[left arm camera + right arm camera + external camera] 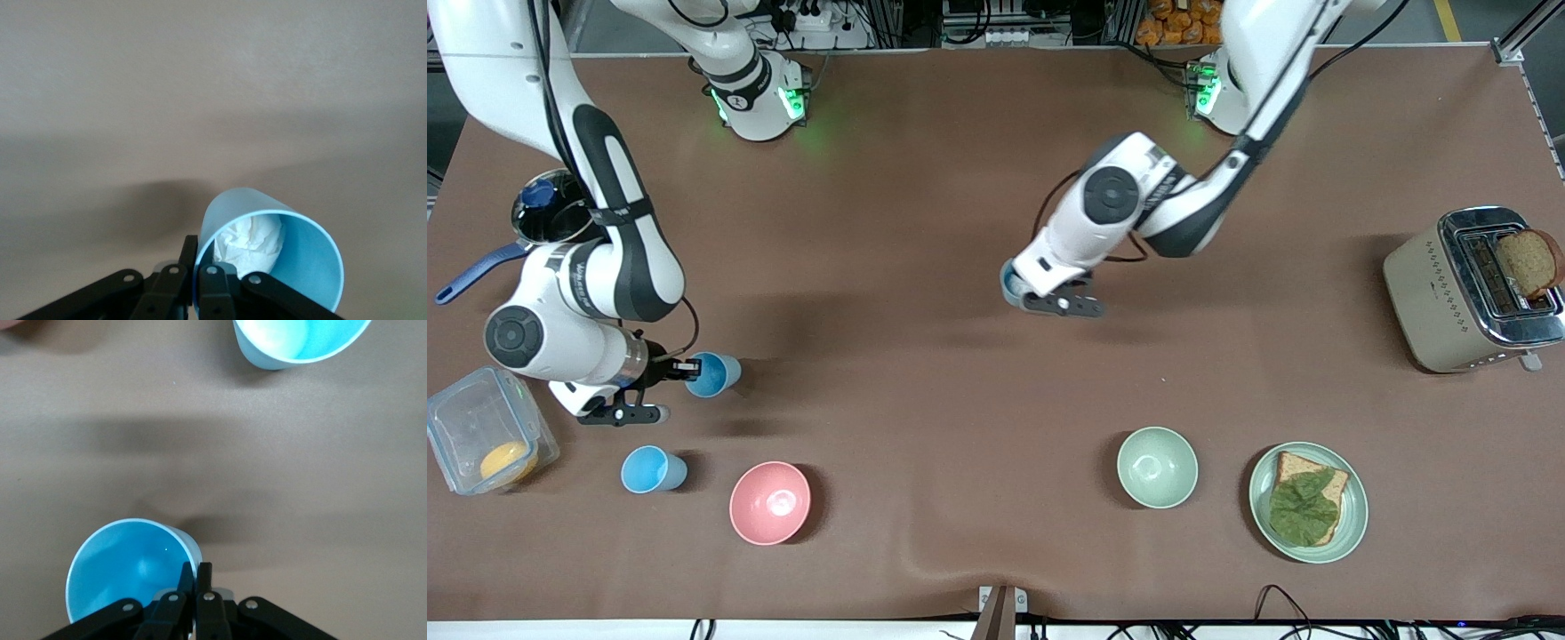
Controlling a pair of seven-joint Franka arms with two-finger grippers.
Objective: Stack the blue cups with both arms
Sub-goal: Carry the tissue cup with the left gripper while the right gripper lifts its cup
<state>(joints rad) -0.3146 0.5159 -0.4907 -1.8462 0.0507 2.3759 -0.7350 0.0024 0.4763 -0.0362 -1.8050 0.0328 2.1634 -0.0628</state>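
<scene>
My right gripper (687, 366) is shut on the rim of a bright sky-blue cup (716, 375) near the right arm's end of the table. In the right wrist view the fingers (195, 570) pinch that cup's wall (120, 573). A second sky-blue cup (649, 468) stands upright on the table nearer the front camera, and it also shows in the right wrist view (300, 340). My left gripper (1021, 293) is shut on the rim of a paler blue cup (1008, 283) and holds it tilted over the middle of the table. That cup (307, 260) has crumpled white paper (250, 240) inside, and my left gripper (198, 250) clamps its wall.
A pink bowl (769, 502) sits beside the standing cup. A pale green bowl (1157, 467) and a plate (1352, 524) with bread and lettuce lie near the front edge. A toaster (1440, 302) stands at the left arm's end. A clear box (463, 418) and a pot (551, 222) sit at the right arm's end.
</scene>
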